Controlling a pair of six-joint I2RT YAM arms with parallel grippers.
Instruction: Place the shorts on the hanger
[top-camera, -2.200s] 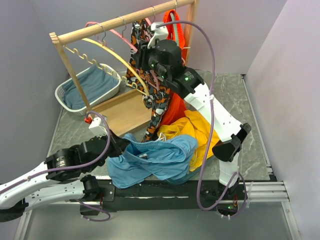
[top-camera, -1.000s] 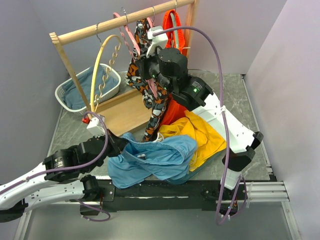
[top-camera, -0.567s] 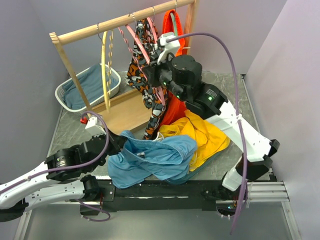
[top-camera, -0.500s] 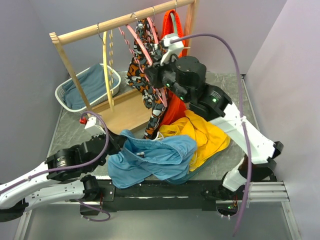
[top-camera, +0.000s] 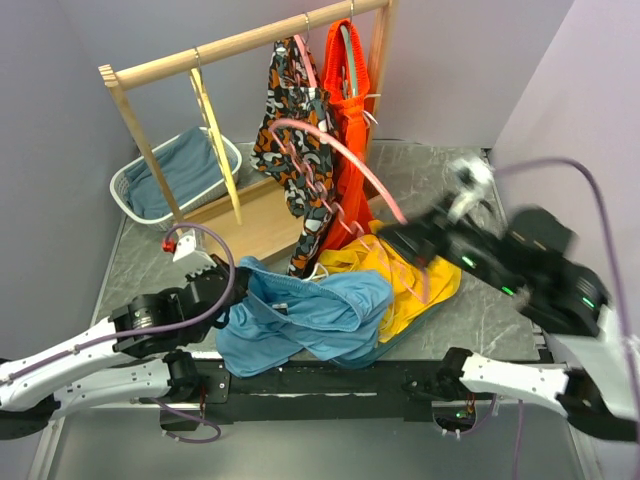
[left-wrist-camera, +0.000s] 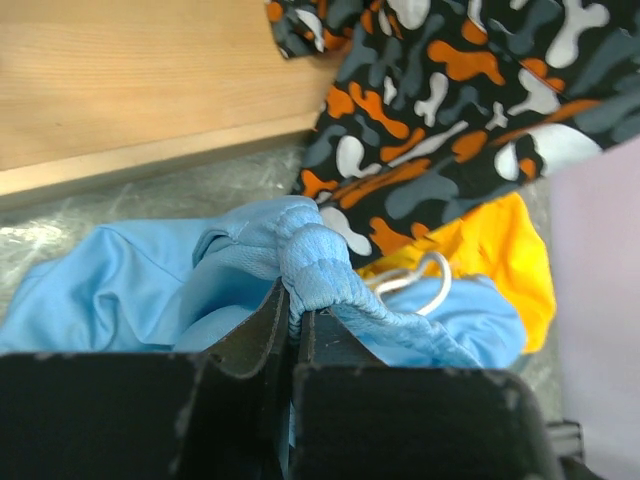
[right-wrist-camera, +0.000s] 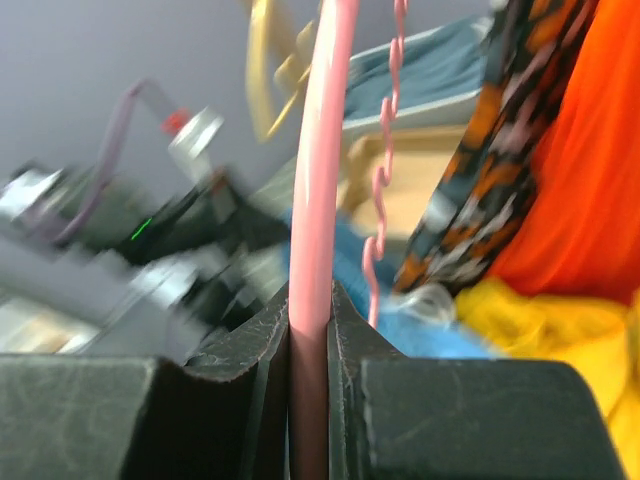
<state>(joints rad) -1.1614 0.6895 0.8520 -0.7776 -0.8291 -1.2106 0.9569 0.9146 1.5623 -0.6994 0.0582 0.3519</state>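
The light blue shorts lie bunched at the table's near edge. My left gripper is shut on their gathered waistband, as the left wrist view shows, with the shorts just past the fingertips. My right gripper is shut on the pink hanger. It holds the hanger off the rail, arching above the shorts and the yellow garment. In the right wrist view the hanger runs up from the closed gripper, and its notched edge hangs beside it. The right arm is motion-blurred.
The wooden rack holds a yellow hanger, a patterned garment and an orange garment. A white basket with teal cloth stands at the back left. The rack's wooden base lies behind the shorts.
My right arm has swung down and to the right, away from the rail, carrying the pink hanger off it. The yellow hanger has swung back. My left gripper still holds the shorts.
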